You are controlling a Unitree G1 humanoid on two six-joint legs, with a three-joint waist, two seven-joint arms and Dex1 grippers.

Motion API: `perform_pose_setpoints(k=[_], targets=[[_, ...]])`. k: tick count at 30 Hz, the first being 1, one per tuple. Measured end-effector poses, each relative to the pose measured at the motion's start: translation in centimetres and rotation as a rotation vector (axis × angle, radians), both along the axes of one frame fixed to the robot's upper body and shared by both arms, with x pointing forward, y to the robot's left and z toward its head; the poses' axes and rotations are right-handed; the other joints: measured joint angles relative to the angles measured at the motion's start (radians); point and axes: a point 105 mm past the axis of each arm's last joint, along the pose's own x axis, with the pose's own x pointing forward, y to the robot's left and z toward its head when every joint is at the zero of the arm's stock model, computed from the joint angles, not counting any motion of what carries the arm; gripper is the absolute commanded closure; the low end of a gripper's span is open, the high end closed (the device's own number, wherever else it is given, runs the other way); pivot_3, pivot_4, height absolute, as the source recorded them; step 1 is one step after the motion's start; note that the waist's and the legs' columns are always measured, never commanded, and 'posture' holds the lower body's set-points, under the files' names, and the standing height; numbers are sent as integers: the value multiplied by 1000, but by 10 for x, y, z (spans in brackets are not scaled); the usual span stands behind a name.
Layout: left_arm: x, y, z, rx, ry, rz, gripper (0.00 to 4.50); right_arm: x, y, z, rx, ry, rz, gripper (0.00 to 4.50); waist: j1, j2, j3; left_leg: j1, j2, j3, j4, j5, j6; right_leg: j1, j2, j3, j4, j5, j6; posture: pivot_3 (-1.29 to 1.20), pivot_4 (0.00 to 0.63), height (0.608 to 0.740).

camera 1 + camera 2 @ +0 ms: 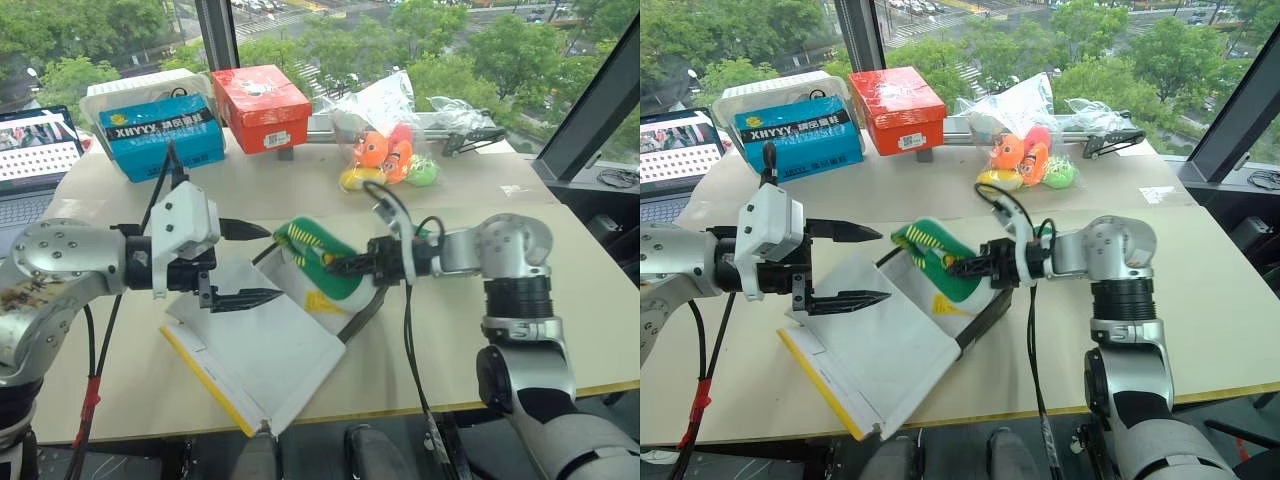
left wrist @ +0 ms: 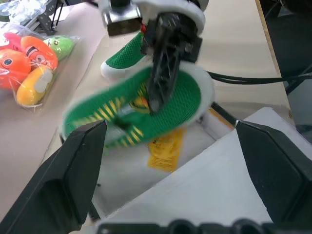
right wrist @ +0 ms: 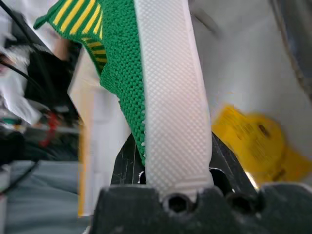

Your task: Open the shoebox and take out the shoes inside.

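Silver metal arm shells, black joint rings, white left wrist housing [image 1: 183, 228], black two-fingered left gripper [image 1: 238, 263], black cables, red cable

The opening of the shoebox [image 1: 335, 330] is partly blocked by a green shoe [image 1: 318, 258] clamped in the right gripper [image 1: 335, 266] above it. The flipped-back lid [image 1: 262, 357] is overhung by the left gripper [image 1: 262, 262], its fingers spread wide. Bare table [image 1: 590, 290] is left beyond the right arm; the far edge is crowded by a blue box [image 1: 162, 135], a red box [image 1: 262, 106] and bagged toys [image 1: 388, 155].
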Motion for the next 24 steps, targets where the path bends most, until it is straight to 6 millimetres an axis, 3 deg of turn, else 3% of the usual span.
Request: perform_pose_setpoints(k=[5, 7, 9, 12, 15, 21, 24], targets=[[1, -1, -1, -2, 1, -25, 0, 8, -45, 73, 112, -180, -126, 4084, 1, 1, 1, 0, 0, 0, -1, 0, 0, 0, 0, 0, -1, -1, 1, 0, 150, 740], [3, -4, -2, -4, 4, -40, 0, 9, -62, 79, 72, -254, -193, 4084, 5, 1, 1, 0, 0, 0, -1, 0, 0, 1, 0, 0, -2, -2, 4, 0, 150, 740], [4, -6, -1, -5, 2, -53, 0, 14, -92, 62, -90, -372, -307, 4084, 11, 0, 0, -1, -1, 0, -1, 0, 0, 2, -1, -1, -3, -3, 6, 0, 150, 740], [9, -5, -2, -5, 3, -54, 0, 15, -119, 12, -282, -396, -332, 4084, 6, 1, 1, -1, -2, 4, -1, 0, 1, 0, -2, 3, -4, -3, 8, 0, 150, 740], [9, -7, -3, -8, 12, -70, 0, 8, -119, -18, -363, -369, -239, 4084, -15, 2, 2, 0, -1, 8, 0, -1, 2, -1, -1, 8, -1, -2, 8, 0, 150, 740], [9, -9, -4, -5, 15, -81, 0, 8, -101, -36, -348, -369, -123, 4084, -24, 2, 2, 4, 2, 8, 0, -1, 2, 1, 4, 10, 0, -1, 7, 0, 150, 740], [9, -9, -4, -5, 14, -81, 0, 12, -97, -58, -379, -309, -93, 4084, -20, 2, 2, 2, 1, 9, 0, -1, 2, -1, 3, 10, -1, -1, 7, 0, 150, 740]])
